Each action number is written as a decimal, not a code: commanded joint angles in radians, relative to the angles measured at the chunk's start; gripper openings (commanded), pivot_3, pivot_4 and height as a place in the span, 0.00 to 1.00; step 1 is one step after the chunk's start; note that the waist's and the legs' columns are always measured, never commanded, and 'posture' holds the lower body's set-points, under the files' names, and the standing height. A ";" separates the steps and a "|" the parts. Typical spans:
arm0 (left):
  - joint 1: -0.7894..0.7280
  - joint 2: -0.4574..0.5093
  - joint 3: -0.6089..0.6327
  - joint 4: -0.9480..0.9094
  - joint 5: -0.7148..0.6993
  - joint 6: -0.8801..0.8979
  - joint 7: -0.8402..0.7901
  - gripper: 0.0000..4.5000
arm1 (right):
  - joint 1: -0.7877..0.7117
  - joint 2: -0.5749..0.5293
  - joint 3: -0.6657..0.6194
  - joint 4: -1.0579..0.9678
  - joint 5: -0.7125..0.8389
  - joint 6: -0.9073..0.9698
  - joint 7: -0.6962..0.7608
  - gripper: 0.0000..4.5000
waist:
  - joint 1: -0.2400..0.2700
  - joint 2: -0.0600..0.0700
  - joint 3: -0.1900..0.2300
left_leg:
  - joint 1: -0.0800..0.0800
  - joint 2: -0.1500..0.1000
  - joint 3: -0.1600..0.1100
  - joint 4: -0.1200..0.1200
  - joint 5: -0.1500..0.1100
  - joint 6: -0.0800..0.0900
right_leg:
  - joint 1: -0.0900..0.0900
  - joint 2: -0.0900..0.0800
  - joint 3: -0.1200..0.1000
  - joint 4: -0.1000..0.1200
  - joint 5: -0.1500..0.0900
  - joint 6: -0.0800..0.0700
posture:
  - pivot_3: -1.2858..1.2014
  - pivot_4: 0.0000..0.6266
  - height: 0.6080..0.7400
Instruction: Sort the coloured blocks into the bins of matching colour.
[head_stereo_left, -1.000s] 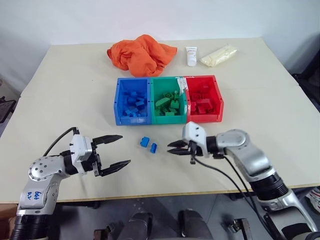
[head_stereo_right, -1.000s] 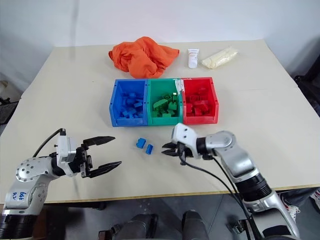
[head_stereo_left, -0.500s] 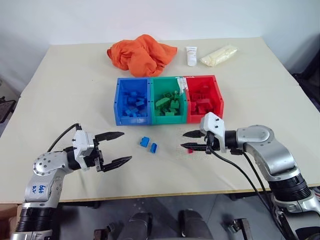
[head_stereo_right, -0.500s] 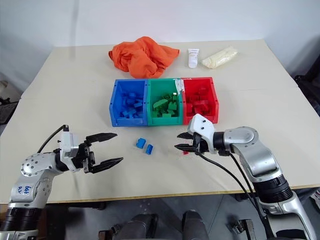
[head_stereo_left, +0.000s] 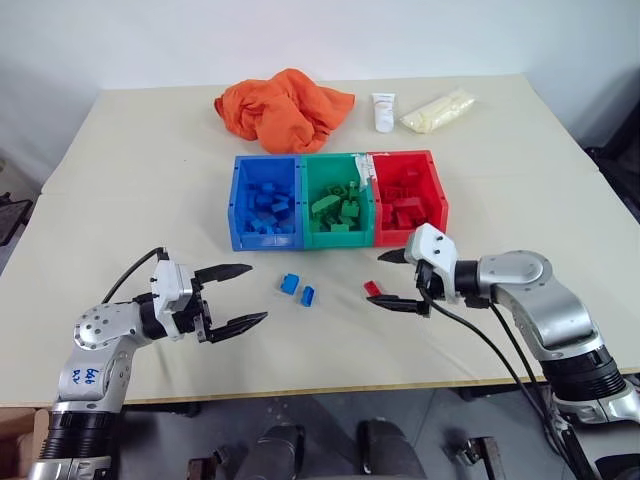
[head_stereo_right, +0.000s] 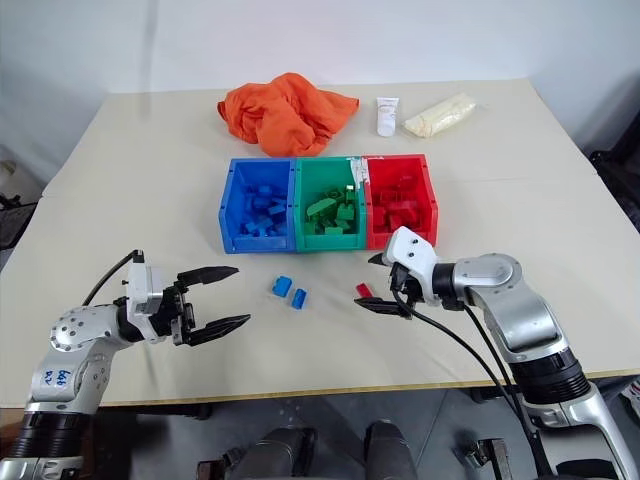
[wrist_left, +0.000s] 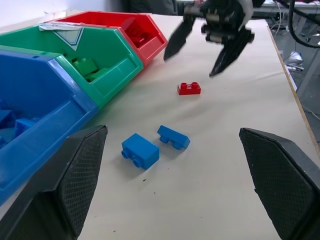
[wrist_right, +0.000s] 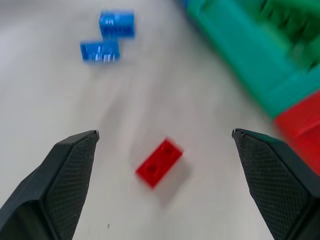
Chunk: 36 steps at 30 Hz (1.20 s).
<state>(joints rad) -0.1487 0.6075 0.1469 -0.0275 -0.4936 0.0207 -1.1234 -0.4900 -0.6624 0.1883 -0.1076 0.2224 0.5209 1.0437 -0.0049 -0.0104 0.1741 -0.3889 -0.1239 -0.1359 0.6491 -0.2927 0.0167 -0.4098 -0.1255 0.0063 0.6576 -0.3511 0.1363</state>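
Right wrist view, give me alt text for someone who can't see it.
A red block lies on the table between the open right claw fingers. Two blue blocks lie beyond it, beside the green bin and red bin.

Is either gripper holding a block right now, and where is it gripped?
Nothing is held. Both the left gripper and right gripper are open; the red block lies on the table.

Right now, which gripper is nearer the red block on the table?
Right. The right gripper sits just beside the red block, jaws open. The left gripper is far off, beyond the two blue blocks.
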 joint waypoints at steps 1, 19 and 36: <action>-0.007 -0.001 0.005 -0.017 -0.002 -0.014 0.000 1.00 | -0.004 0.034 0.017 0.040 -0.011 -0.044 -0.012 0.99 | 0.000 0.000 0.000 | 0.000 0.000 0.000 0.000 0.000 0.000 | 0.000 0.000 0.000 0.000 0.000 0.000 | 0.52 0.24 1.00; -0.007 0.008 0.015 -0.013 -0.004 -0.016 0.002 1.00 | 0.020 0.047 0.012 0.051 -0.028 -0.075 -0.014 0.10 | 0.002 0.000 0.000 | 0.000 0.000 0.000 0.001 0.000 0.000 | 0.000 0.000 0.000 0.000 0.000 0.000 | 0.52 0.24 1.00; -0.150 -0.007 -0.034 0.116 0.021 -0.039 -0.064 1.00 | -0.315 0.049 -0.140 0.330 -0.067 -0.224 -0.145 0.10 | -0.004 0.000 0.000 | 0.000 0.000 0.002 0.000 0.000 0.000 | -0.001 0.000 -0.002 0.001 0.000 0.000 | 0.52 0.24 1.00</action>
<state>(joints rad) -0.2875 0.6003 0.1060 0.0935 -0.4691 -0.0012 -1.1787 -0.7728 -0.6171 0.0707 0.1586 0.1785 0.3632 0.9243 -0.0087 -0.0103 0.1742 -0.3887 -0.1237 -0.1336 0.6495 -0.2926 0.0167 -0.4109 -0.1249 0.0048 0.6589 -0.3510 0.1363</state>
